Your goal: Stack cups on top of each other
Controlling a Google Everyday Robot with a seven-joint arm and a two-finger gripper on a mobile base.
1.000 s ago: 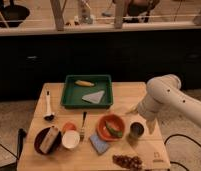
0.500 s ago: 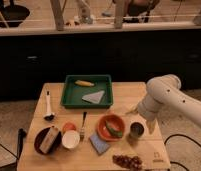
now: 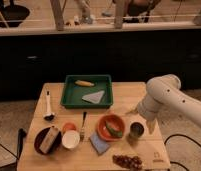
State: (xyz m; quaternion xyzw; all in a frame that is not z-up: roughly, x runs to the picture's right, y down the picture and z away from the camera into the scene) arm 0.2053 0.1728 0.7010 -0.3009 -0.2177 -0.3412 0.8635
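The dark grey metallic cup (image 3: 136, 131) stands upright on the wooden table (image 3: 159, 152), just right of the orange bowl (image 3: 105, 131). My gripper (image 3: 139, 119) is at the end of the white arm (image 3: 164, 95), right above and behind this cup, close to its rim. A pale green shape (image 3: 113, 128) lies inside the orange bowl; I cannot tell whether it is the yellow-green cup.
A green tray (image 3: 69, 97) with a banana (image 3: 84, 83) and a grey cloth (image 3: 94, 97) stands at the back. At the left are a spoon (image 3: 48, 107), a dark bowl (image 3: 47, 140), a white cup (image 3: 70, 139), a small orange cup (image 3: 69, 127) and a fork (image 3: 83, 125). A blue cloth (image 3: 99, 143) and a dark cluster (image 3: 126, 161) lie in front.
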